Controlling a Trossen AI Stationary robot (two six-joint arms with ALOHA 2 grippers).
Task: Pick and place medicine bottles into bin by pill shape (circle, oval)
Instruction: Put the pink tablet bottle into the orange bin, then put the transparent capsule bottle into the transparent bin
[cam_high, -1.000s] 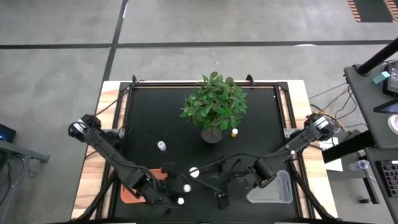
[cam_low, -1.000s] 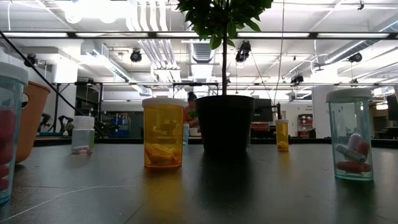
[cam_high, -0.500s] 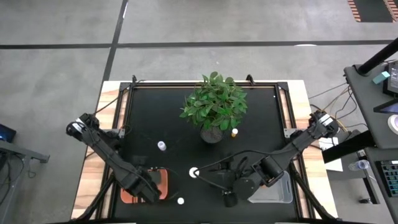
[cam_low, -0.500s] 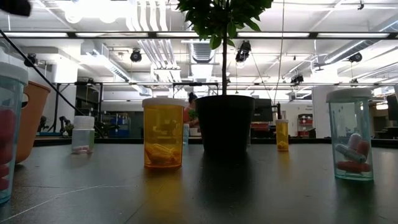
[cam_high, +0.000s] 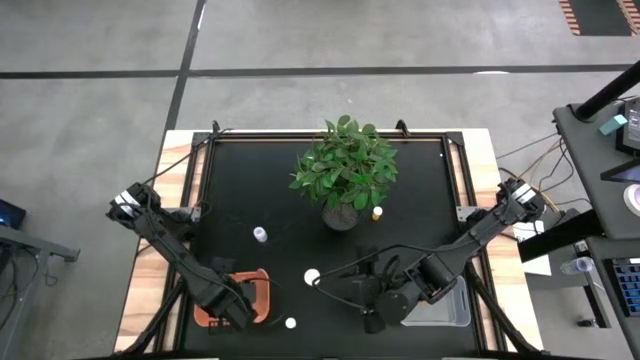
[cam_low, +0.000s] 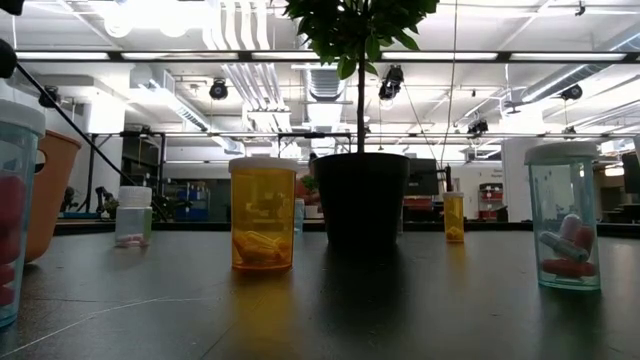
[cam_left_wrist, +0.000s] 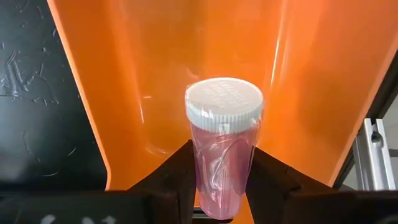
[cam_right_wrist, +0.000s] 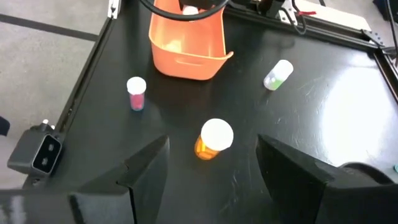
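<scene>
Black matte surface (cam_high: 420, 190) in a wooden frame, concrete floor around it, open workshop behind.

Left hand (cam_left_wrist: 221, 186) is clenched on a pinkish medicine bottle (cam_left_wrist: 224, 146) with a white cap, held upright between both fingers (cam_left_wrist: 171, 180) over the inside of the orange bin (cam_left_wrist: 311, 74). From above, that bin (cam_high: 255, 290) sits near the surface's 7 o'clock corner, with the left hand (cam_high: 238, 310) over it.

Right hand (cam_right_wrist: 211, 186) is released, fingers (cam_right_wrist: 146, 171) spread wide with nothing between them, above an orange bottle with a white cap (cam_right_wrist: 213, 140) standing on the surface. From above, this hand (cam_high: 372, 315) is near the 6 o'clock edge, just beside the clear bin (cam_high: 450, 310), which lies toward 5 o'clock.

Other bottles:
- White-capped bottle (cam_high: 312, 277) near the surface's centre, toward 6 o'clock.
- White-capped bottle (cam_high: 290, 323) at the 6 o'clock edge, between the two hands.
- Pale bottle (cam_high: 260, 234) toward 9 o'clock of the potted plant (cam_high: 345, 170).
- Small orange bottle (cam_high: 377, 212) just beside the plant pot at its 3 o'clock.
- Right wrist view: red-filled bottle (cam_right_wrist: 136, 93) standing; green-filled bottle (cam_right_wrist: 277, 74) standing too.

Low view: orange bottle (cam_low: 262, 213) holding pills, in front of the dark pot (cam_low: 361, 200); clear bottle with red and white pills (cam_low: 568, 215) well apart from it.
</scene>
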